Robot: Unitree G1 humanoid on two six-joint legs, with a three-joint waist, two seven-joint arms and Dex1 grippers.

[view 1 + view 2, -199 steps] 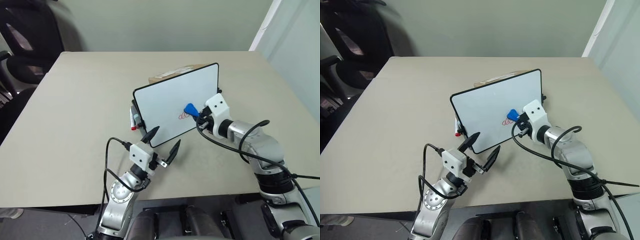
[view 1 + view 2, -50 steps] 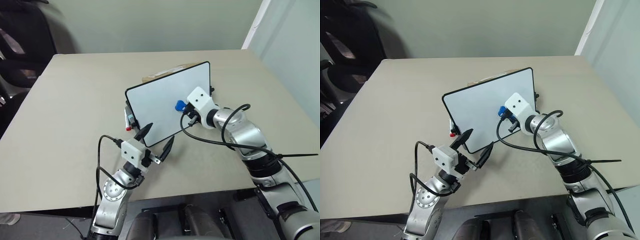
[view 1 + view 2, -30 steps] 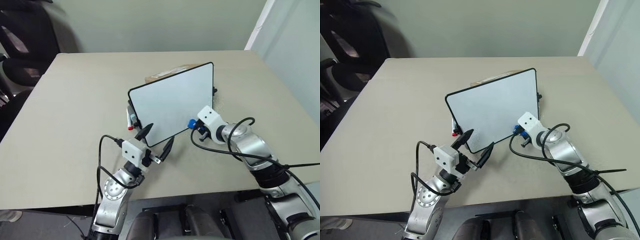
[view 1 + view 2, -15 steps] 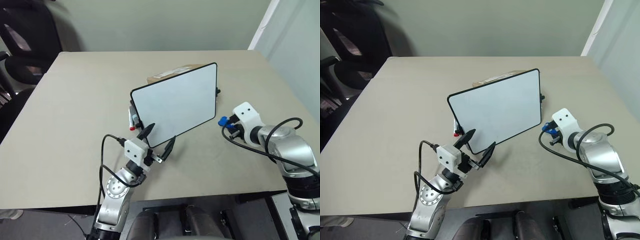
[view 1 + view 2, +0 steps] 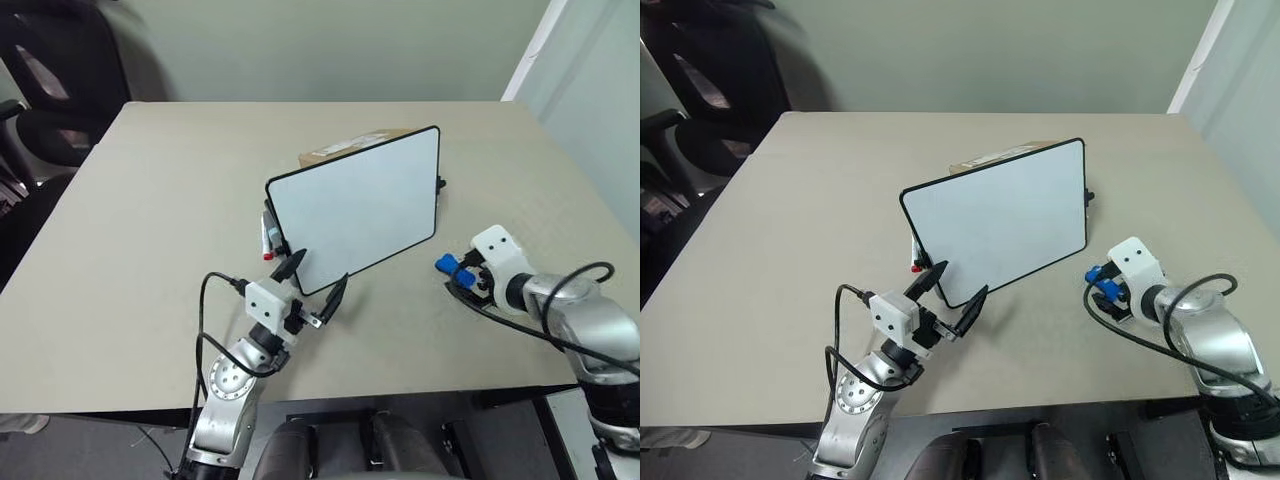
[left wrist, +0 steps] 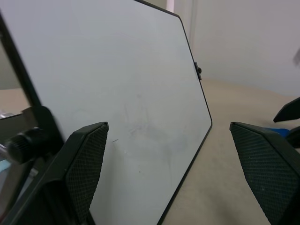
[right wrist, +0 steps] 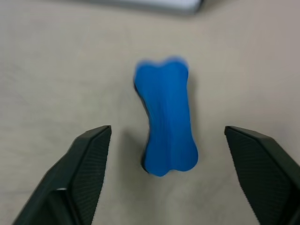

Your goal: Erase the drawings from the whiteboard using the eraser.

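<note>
whiteboard (image 5: 352, 208): standing tilted, wiped clean
eraser (image 7: 167, 122): lying on table (image 5: 150, 220) between spread fingers
right gripper (image 5: 455, 275): released
left gripper (image 5: 315, 280): spread, holding nothing

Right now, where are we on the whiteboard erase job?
Done: the whiteboard shows no red drawings, only a faint smudge in the left wrist view. In hand: nothing. The right gripper stands open with the eraser lying loose on the table between its fingers, off to the right of the board. The left gripper is open by the board's lower edge. Left: apparently nothing beyond pulling the arms away.
</note>
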